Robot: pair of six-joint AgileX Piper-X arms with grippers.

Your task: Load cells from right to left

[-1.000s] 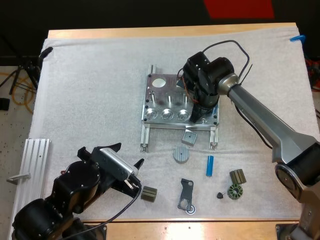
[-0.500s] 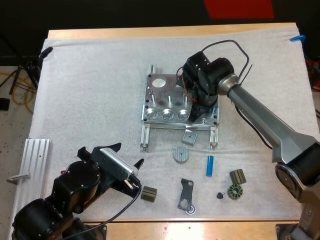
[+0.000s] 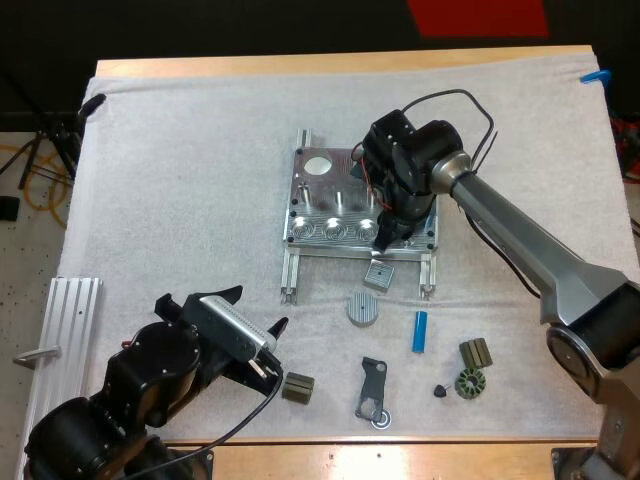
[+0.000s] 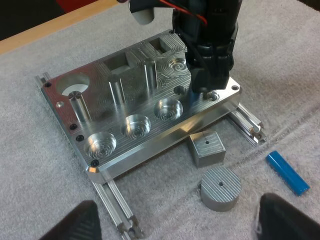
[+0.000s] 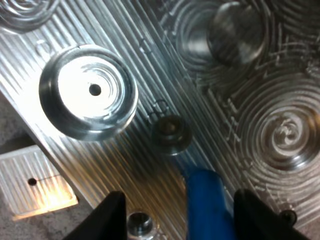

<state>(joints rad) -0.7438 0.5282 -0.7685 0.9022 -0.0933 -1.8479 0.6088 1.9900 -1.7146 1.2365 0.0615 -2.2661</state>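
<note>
- At the metal fixture's (image 3: 310, 200) right front corner, seen from above, sits the right gripper (image 3: 385, 236). The left gripper (image 3: 262, 348) hangs well apart, fingers spread, holding nothing.
- Left wrist: a loose blue cylinder (image 4: 286, 172) lies on the mat (image 4: 300, 75) near a round grey puck (image 4: 220, 186).
- Right wrist: a second blue cell (image 5: 207, 205), apparently at that gripper, is over the fixture's grooved face. Clamped or not, I cannot tell.

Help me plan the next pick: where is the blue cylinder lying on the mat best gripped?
Probably across its middle, from straight above: the blue cylinder lies flat on the mat, both long sides bare, with room to close on them.
</note>
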